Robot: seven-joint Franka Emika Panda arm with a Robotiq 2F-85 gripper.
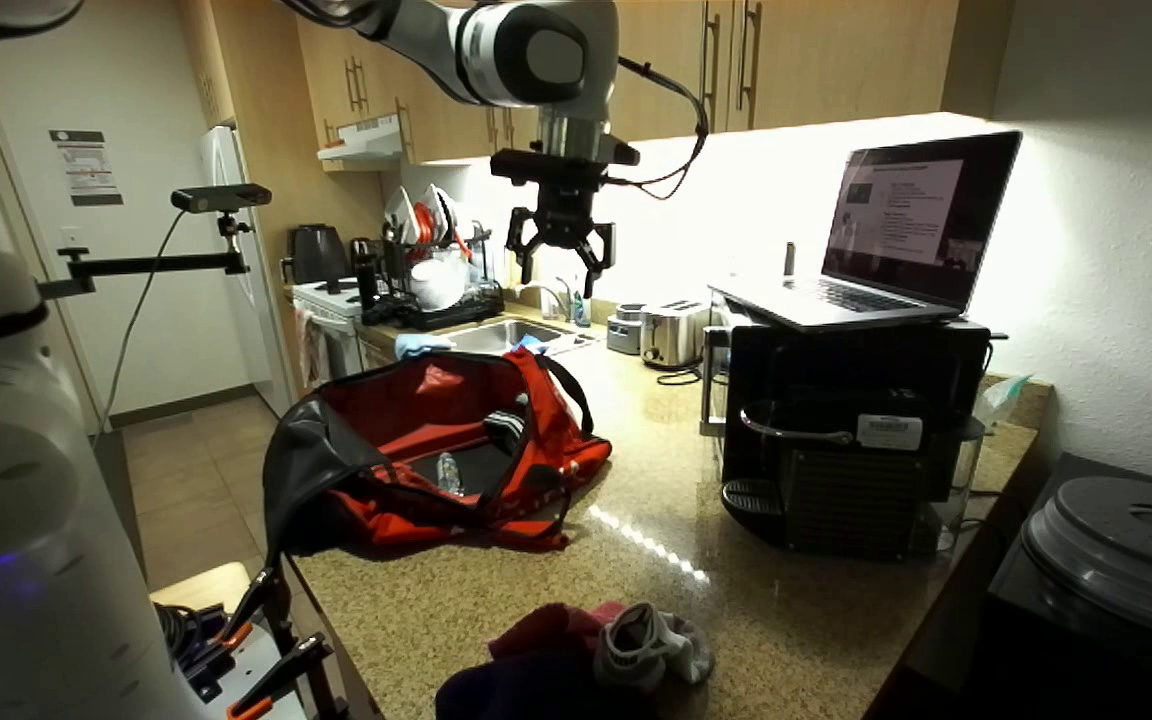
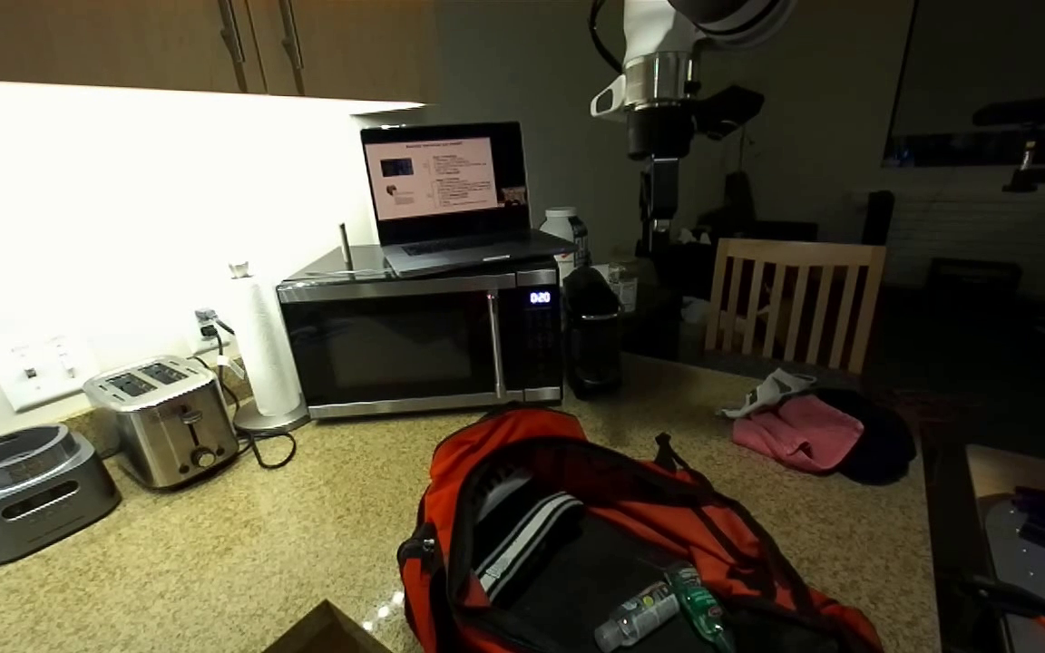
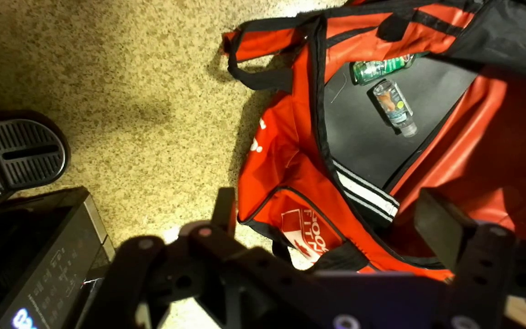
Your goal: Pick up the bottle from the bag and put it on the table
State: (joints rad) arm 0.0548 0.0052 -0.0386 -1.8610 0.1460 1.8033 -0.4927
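Red and slack, the bag could snag the gripper, spread apart, if lowered toward the clear bottle.

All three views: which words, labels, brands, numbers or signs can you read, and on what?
"FITN" on the bag, wrist view; its other lettering is unclear.
"020" on the microwave display; any colon is unclear.
Too small or blurred: laptop screen, door sign, coffee machine sticker, microwave panel, clear bottle label, green bottle label, tub label, heap mark.
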